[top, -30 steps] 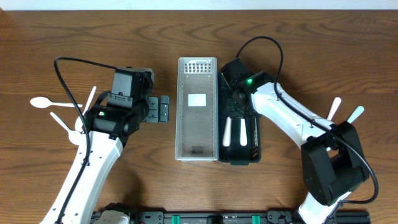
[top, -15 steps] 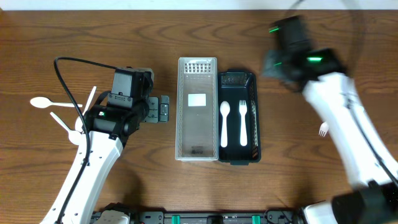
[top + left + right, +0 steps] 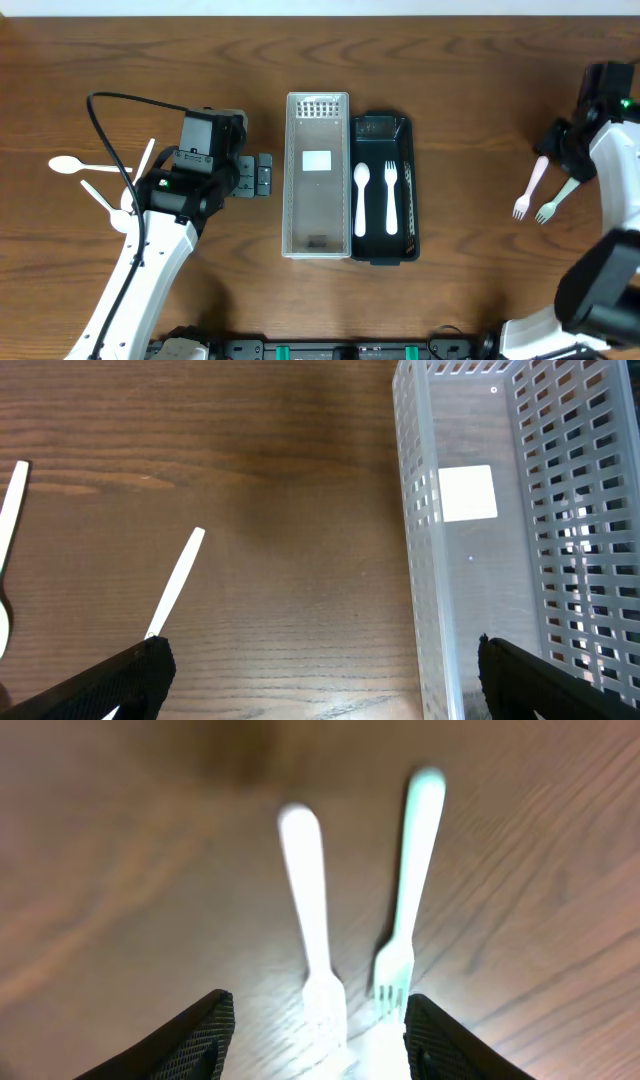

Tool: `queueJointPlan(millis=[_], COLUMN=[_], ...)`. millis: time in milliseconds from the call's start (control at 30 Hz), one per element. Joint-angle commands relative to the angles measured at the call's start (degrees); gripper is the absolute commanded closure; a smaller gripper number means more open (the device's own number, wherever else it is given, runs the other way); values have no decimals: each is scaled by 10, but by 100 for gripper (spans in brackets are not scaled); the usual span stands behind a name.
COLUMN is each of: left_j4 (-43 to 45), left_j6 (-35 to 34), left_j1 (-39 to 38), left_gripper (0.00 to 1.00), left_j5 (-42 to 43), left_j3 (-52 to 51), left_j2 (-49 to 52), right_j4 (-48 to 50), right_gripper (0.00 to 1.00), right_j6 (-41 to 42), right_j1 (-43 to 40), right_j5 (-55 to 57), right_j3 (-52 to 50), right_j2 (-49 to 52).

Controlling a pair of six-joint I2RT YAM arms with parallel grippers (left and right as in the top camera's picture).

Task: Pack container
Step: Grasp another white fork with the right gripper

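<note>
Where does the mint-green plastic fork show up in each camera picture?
Overhead: mint-green plastic fork at far right, mid-height.
Left wrist: not in it.
Right wrist: right of centre, tines pointing down.
Shared landmark: the pale pink plastic fork, just left of it in both.

A robotics lab bench: a wood-grain worktop (image 3: pixel 480 90), a white robot arm (image 3: pixel 150 255) left of the clear perforated bin (image 3: pixel 317 215), a second arm (image 3: pixel 618 190) to its right, a black mounting rail (image 3: pixel 330 350) below it.
</note>
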Motion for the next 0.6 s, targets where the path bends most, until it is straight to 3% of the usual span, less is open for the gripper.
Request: queueJointPlan(millis=[0, 300, 567], left_j4=[-3, -7, -6], left_j6=[-3, -3, -3], left_j1=[1, 1, 1], left_gripper=[1, 1, 1], left_j5=[-5, -5, -5], left_j3=[9, 9, 9], left_j2=[-2, -2, -2], right_j4=[10, 27, 37], right_gripper=[42, 42, 43], right_j6=[-23, -26, -33], right_j1=[-14, -15, -15], right_j5=[-21, -32, -47], right_j3=[-24, -27, -27], right_j2=[37, 142, 171])
